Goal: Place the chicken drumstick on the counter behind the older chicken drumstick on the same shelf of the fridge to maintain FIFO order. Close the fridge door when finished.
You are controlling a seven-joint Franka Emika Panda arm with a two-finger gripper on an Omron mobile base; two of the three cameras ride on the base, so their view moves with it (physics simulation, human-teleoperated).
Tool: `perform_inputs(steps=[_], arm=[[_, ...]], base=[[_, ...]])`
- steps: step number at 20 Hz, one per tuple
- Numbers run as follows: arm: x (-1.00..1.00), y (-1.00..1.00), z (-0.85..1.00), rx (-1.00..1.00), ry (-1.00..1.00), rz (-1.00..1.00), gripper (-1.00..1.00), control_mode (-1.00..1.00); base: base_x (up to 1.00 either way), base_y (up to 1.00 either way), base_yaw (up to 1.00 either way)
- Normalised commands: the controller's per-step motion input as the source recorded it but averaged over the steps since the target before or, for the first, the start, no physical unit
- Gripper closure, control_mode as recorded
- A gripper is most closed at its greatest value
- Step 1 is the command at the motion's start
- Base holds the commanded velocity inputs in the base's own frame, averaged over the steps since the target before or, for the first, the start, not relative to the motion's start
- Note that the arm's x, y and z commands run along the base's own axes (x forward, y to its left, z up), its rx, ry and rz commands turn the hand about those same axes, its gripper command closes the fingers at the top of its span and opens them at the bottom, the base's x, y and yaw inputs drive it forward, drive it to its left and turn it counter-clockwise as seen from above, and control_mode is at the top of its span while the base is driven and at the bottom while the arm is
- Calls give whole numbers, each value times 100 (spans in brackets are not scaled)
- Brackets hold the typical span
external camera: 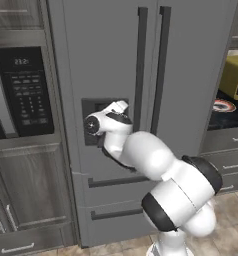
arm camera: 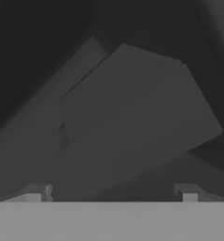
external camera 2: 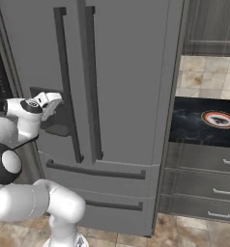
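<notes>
End effector (arm camera: 111, 193) spread at fridge door (external camera: 101, 60)

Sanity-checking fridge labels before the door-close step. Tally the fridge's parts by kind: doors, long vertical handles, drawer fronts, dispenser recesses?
fridge doors: 2
vertical handles: 2
drawer fronts: 2
dispenser recess: 1
Total: 7

Grey fridge (external camera: 191, 65), fridge door (external camera: 98, 60) shut.
</notes>
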Motion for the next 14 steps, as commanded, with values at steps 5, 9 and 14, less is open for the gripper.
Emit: perform_inputs(steps=[5, 9, 14], arm=[[64, -1, 3, 4, -8, 13, -100, -100], [64, -1, 0, 5, -9, 14, -100, -100], [63, 0, 0, 5, -7, 14, -100, -100]], base=[[0, 0, 0], [0, 0, 0], [0, 0, 0]])
